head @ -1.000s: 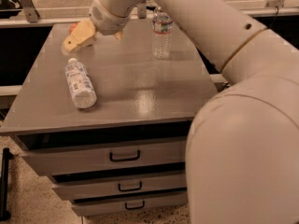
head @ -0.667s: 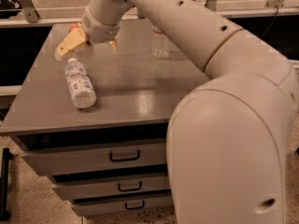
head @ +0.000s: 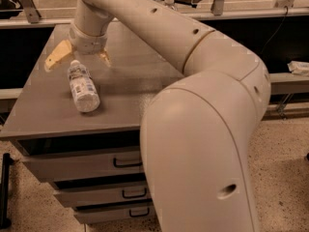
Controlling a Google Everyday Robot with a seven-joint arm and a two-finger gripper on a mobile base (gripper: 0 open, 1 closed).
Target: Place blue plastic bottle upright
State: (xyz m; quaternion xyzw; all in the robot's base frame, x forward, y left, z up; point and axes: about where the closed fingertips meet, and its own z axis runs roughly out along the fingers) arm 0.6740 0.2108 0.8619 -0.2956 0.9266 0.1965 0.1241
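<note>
The jaws of the robot's gripper (head: 77,62) stand spread wide over the far left part of a grey surface (head: 135,81), one tan jaw reaching out to the left and the other, shorter in view, showing to the right. Between and just below them lies the capped end of the blue plastic bottle (head: 83,86); whether either jaw touches it cannot be told. The bottle rests on its side on the surface. Its white cap points away toward the gripper, and its base points toward the near edge, angled a little to the right. A white and pale-blue label wraps most of its body.

Above the jaws, the pale round wrist joins the robot's cream-coloured arm (head: 193,81). The arm sweeps from the upper left across the middle of the view, bends at a bulky elbow and fills the lower right foreground. The surface tops a cabinet with a stack of drawers (head: 96,166), each with a dark handle. The cabinet stands on a speckled floor (head: 285,178).
</note>
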